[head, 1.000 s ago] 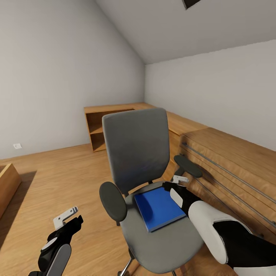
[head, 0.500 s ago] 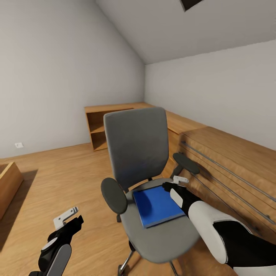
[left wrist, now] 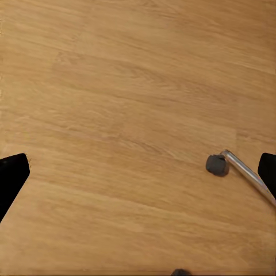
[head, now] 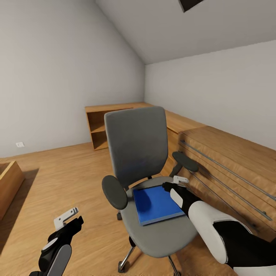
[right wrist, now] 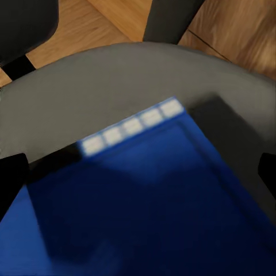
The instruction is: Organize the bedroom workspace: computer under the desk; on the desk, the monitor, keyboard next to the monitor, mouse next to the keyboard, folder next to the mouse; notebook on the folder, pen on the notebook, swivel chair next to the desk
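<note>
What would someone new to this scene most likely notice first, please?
The blue folder stands out at once, lying flat on the seat of the grey swivel chair in the middle of the room. The right gripper hovers at the folder's edge, jaws open, while the left gripper hangs over bare wooden floor. Behind the chair runs a long wooden desk along the wall.

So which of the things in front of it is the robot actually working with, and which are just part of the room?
Part of the job:
- blue folder, lying on the seat
- swivel chair
- right claw, open, just above the folder's edge

Just there:
- left claw, open over the floor
- low wooden shelf unit by the far wall
- wooden floor
</note>
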Motion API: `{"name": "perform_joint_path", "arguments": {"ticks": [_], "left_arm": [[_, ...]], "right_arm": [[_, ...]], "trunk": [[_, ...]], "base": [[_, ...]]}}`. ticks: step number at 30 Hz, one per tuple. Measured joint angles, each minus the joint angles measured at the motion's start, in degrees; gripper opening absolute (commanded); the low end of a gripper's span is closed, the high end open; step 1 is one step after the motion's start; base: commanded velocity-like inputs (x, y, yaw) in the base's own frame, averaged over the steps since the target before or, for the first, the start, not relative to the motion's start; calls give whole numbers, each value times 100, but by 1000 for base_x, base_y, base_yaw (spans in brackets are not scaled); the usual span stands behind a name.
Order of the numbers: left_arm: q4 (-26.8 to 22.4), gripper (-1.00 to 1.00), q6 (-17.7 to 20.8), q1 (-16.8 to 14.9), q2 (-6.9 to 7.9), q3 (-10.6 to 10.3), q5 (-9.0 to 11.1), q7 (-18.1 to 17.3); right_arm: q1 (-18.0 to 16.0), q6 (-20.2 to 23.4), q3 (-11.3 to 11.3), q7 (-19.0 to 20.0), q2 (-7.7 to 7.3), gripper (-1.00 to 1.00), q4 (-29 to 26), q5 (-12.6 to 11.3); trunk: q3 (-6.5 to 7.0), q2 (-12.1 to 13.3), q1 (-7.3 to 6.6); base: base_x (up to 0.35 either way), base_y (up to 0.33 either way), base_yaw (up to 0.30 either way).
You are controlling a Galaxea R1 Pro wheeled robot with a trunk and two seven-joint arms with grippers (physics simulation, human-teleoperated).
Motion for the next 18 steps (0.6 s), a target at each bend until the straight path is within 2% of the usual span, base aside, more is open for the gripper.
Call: {"name": "perform_joint_path", "arguments": {"ticks": [9, 18], "left_arm": [[37, 100, -8, 0, 0, -9, -7, 0], [38, 100, -9, 0, 0, -9, -1, 0]], "right_arm": [[3, -1, 3, 4, -2, 100, -12, -7], [0, -2, 1, -4, -9, 100, -5, 16]], "trunk": [[0, 0, 0], [0, 0, 2]], "base": [[-67, 0, 0], [-279, 0, 0]]}}
